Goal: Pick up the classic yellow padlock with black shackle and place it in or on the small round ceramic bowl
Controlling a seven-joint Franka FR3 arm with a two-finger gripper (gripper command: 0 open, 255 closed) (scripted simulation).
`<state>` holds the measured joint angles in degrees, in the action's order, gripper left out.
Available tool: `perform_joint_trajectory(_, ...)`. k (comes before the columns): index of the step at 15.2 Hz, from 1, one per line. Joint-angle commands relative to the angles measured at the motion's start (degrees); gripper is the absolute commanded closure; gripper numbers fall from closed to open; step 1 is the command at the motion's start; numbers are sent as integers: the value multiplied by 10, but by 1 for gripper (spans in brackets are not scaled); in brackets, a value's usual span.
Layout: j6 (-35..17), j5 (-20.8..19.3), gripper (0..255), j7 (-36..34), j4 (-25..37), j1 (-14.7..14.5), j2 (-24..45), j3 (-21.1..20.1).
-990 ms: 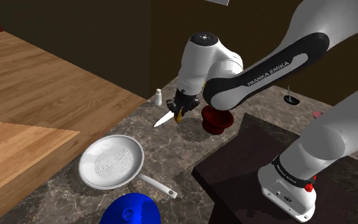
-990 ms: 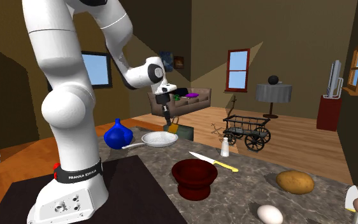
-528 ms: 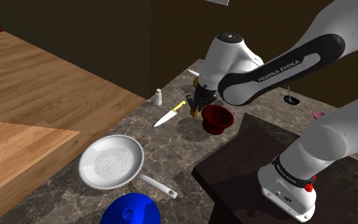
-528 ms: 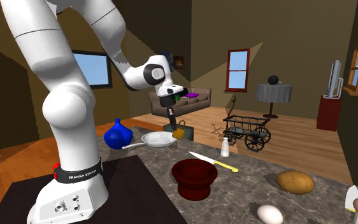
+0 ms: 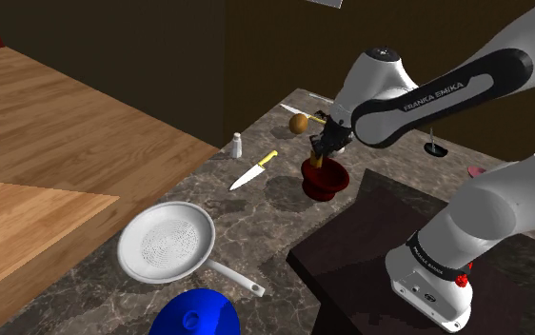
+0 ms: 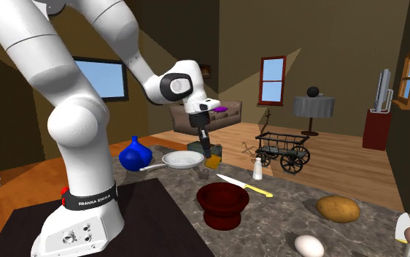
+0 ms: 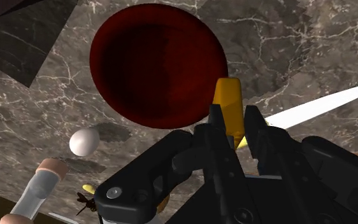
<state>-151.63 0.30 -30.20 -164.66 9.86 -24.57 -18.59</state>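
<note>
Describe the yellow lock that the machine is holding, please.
The lock is a plain yellow block with softly rounded corners and a smooth look. The gripper has it clamped between its two black fingers, which hide the shackle. It hangs in the air above the marbled counter, by the rim of the dark red bowl, touching neither.

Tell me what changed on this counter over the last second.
The arm swung toward the shoulder view's right, carrying the yellow padlock, clasped in the jaws throughout, from above the knife to just over the edge of the dark red bowl. Nothing was grabbed or released. Knife, pan, salt shaker and bowl stayed put.
</note>
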Motion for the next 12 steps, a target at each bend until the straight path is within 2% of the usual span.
perform_joint_trajectory(1, -4, -3, 255, 43, -16, 11, -14, 33)
perform_joint_trajectory(5, -11, -19, 255, 125, -33, 44, -28, 99)
perform_joint_trajectory(12, -96, -39, 255, 107, -47, 64, 43, 82)
